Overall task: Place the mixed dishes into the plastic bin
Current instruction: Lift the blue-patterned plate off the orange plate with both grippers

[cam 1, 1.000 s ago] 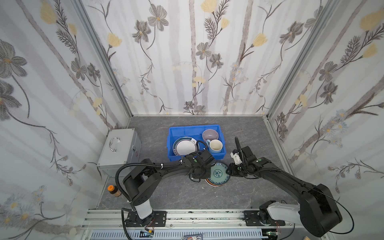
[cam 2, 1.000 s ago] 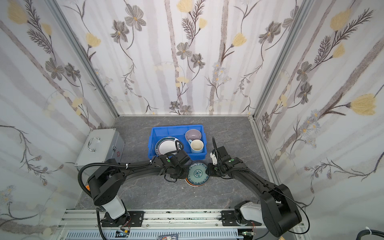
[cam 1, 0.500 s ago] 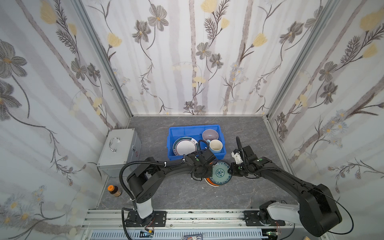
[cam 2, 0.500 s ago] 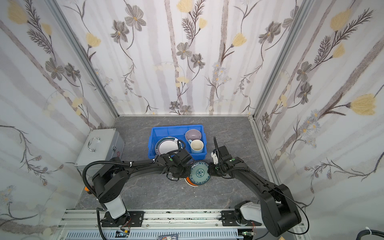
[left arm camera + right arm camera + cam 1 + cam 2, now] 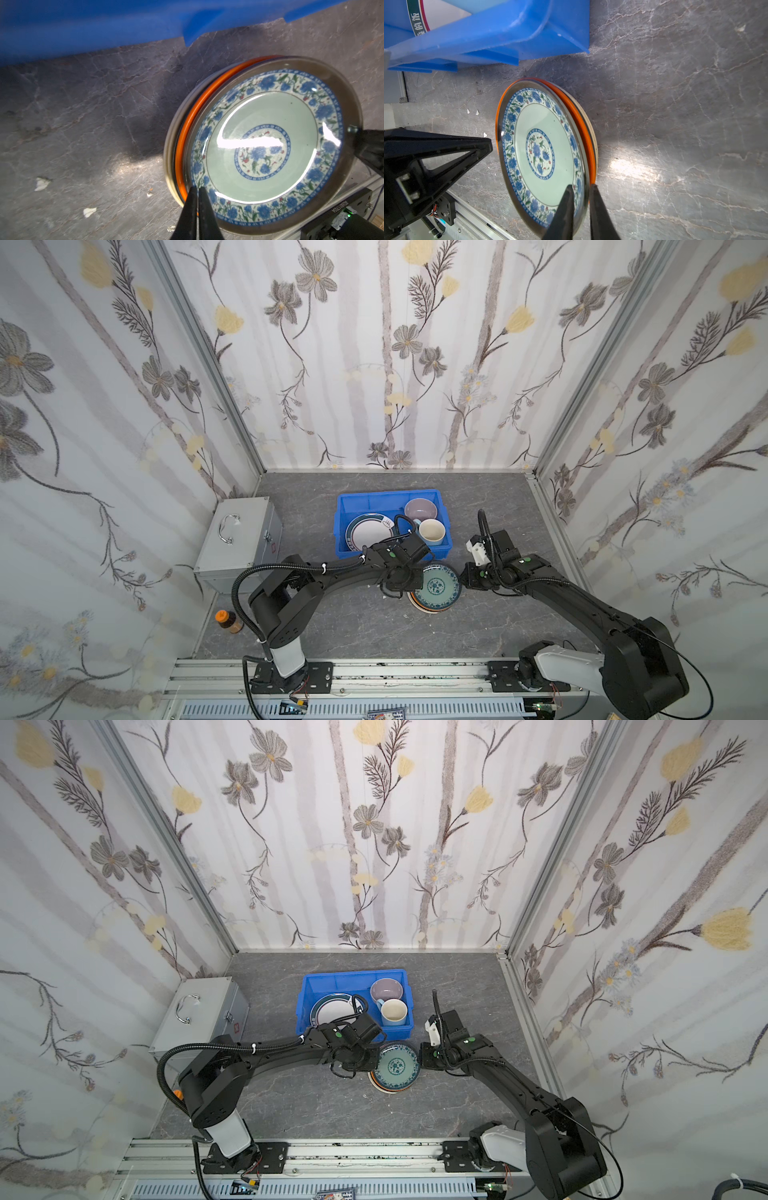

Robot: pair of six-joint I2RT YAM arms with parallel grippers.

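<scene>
Rim of the round teal-patterned plate (image 5: 542,153) is between the narrow, still part-open jaws of my right gripper (image 5: 581,186). My left gripper (image 5: 196,188), closed tight, is touching the opposite edge, above an orange-rimmed plate (image 5: 185,128); the bright blue plastic bin (image 5: 390,493) is standing just beyond both.

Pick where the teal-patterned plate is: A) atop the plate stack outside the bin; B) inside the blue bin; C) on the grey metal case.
A: the teal-patterned plate tops the plate stack in front of the blue bin, not inside it.
</scene>
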